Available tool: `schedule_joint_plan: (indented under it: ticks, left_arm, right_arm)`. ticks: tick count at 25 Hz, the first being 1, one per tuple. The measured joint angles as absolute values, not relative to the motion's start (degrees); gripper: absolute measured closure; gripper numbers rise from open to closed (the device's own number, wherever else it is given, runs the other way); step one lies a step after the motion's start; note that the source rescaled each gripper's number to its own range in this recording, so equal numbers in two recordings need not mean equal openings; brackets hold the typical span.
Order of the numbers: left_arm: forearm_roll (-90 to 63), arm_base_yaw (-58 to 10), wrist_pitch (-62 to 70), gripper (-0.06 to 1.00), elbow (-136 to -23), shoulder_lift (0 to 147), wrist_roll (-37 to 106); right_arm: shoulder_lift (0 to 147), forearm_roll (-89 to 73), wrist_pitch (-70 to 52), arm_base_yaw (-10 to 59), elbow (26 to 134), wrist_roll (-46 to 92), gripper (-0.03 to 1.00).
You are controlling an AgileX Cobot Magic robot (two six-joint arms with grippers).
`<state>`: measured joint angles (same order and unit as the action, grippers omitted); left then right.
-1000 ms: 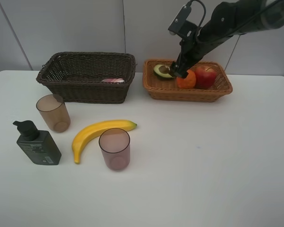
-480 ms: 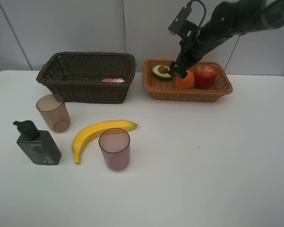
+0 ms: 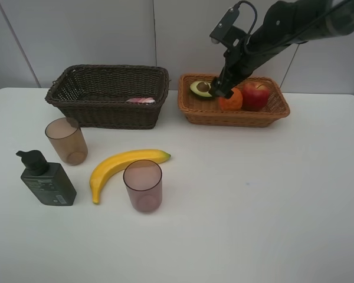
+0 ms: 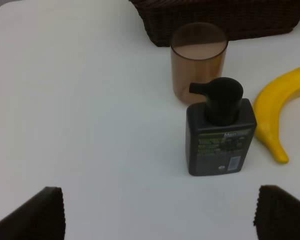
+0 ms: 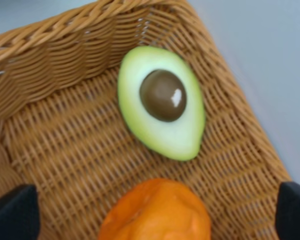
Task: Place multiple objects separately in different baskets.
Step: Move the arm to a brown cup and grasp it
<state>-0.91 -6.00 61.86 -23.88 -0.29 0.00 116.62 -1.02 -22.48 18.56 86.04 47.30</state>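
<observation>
On the near half of the white table (image 3: pixel 253 206), a yellow banana (image 3: pixel 127 165) lies slanting near-left to far-right, closer to the empty, wide-open left gripper (image 4: pixel 157 215) than to the equally open, empty right gripper (image 3: pixel 221 91) hovering over the far orange-brown wicker basket (image 3: pixel 236 118).

High front camera overlooks the whole white bench (image 3: pixel 253 206); left wrist looks down near the dark green plastic pump bottle (image 4: pixel 220 135), right wrist close over the halved green avocado (image 5: pixel 162 102), both also in the high view.

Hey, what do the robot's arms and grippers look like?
The right arm is black and tubular, with a grey camera box at the wrist and a black cable looping above. The left wrist view shows dark fingertips, ribbed at the edges.
</observation>
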Motion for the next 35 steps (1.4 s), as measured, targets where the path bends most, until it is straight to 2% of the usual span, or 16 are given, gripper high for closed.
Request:
schedule_joint_plan:
  ticks: [7,21,27,35]
  left_arm:
    - [-0.9,-6.0,61.9,-0.06,-23.9,-0.3,0.0]
    - [-0.9,-6.0,61.9,-0.06,-23.9,-0.3,0.0]
    - [-0.9,-6.0,61.9,-0.06,-23.9,-0.3,0.0]
    - [-0.9,-6.0,61.9,-0.06,-23.9,-0.3,0.0]
  right_arm:
    - [113.6,-2.2,-27.7,18.6,86.0,42.9,-0.02]
    - [100.4,6.5,-49.0,18.5,86.1,4.0,-0.02]
    - [94.7,7.2,-58.3,18.5,84.6,1.0,-0.02]
    - [80.3,6.7,-61.2,18.5,71.5,-0.7,-0.02]
